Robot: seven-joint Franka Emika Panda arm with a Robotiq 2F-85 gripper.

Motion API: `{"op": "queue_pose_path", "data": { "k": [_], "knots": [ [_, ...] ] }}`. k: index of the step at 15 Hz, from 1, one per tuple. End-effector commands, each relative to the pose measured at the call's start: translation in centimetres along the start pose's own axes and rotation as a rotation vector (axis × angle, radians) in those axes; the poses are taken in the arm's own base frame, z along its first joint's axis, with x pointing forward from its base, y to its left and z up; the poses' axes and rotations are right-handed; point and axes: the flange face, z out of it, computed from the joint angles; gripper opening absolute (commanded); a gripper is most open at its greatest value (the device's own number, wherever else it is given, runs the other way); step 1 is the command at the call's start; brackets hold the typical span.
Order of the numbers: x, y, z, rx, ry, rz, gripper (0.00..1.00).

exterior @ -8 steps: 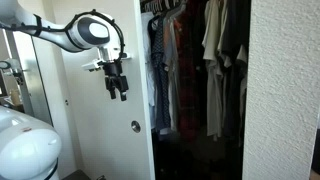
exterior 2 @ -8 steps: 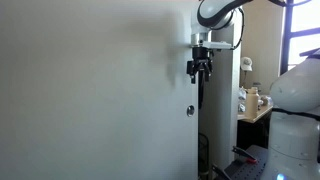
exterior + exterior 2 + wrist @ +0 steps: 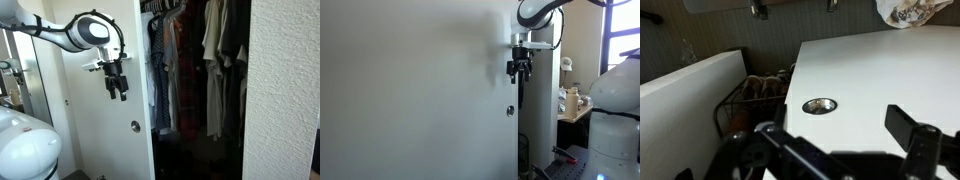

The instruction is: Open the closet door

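Observation:
The closet door (image 3: 95, 140) is a tall plain white panel with a small round silvery pull (image 3: 135, 126) near its edge. To one side of it the closet stands open and dark, with hanging clothes (image 3: 200, 60). My gripper (image 3: 118, 88) is open and empty. It hangs in front of the door, a little above the pull and not touching it. In an exterior view the door (image 3: 420, 90) fills the left, with the pull (image 3: 510, 110) below the gripper (image 3: 520, 68). In the wrist view the pull (image 3: 819, 105) lies on the door between the open fingers (image 3: 840, 135).
A mirrored panel (image 3: 25, 70) stands beside the door, with the robot's white base (image 3: 25, 145) in front of it. A rough textured wall (image 3: 285, 90) bounds the opening's far side. A cluttered desk (image 3: 575, 100) stands behind the arm. A wire rack (image 3: 755, 95) shows inside the closet.

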Motion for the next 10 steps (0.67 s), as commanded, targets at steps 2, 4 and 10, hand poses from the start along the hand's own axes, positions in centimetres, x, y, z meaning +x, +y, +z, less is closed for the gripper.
{"op": "queue_pose_path", "data": {
  "k": [2, 4, 10],
  "knots": [
    [0.0, 0.0, 0.0, 0.003, 0.001, 0.003, 1.00],
    [-0.4, 0.4, -0.3, 0.025, 0.002, 0.006, 1.00],
    [-2.9, 3.2, -2.4, 0.151, -0.026, -0.007, 1.00]
  ]
}}
